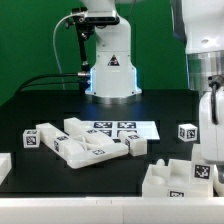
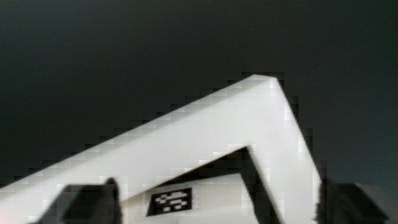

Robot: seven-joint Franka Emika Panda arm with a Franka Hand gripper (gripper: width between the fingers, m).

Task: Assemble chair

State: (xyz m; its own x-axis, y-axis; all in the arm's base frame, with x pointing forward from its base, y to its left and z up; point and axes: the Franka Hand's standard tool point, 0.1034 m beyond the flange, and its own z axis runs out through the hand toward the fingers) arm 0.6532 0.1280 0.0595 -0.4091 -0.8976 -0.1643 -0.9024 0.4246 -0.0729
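Note:
The chair parts are chunky white blocks with black-and-white tags. A cluster of panels (image 1: 88, 146) and a block (image 1: 34, 138) lie at the exterior view's left. A small cube (image 1: 187, 132) stands toward the right, and a large blocky part (image 1: 176, 178) sits at the front right. My gripper (image 1: 213, 138) hangs at the right edge, just above that large part. In the wrist view my gripper (image 2: 222, 208) is open, its dark fingers (image 2: 89, 203) wide apart. They straddle a white block with a tag (image 2: 173, 200), inside the corner of a white frame. I cannot tell whether they touch it.
The marker board (image 1: 118, 128) lies flat behind the cluster. The robot base (image 1: 111, 70) stands at the back centre, with cables running to its left. The black table (image 1: 60, 105) ends in a pale front edge (image 1: 70, 205).

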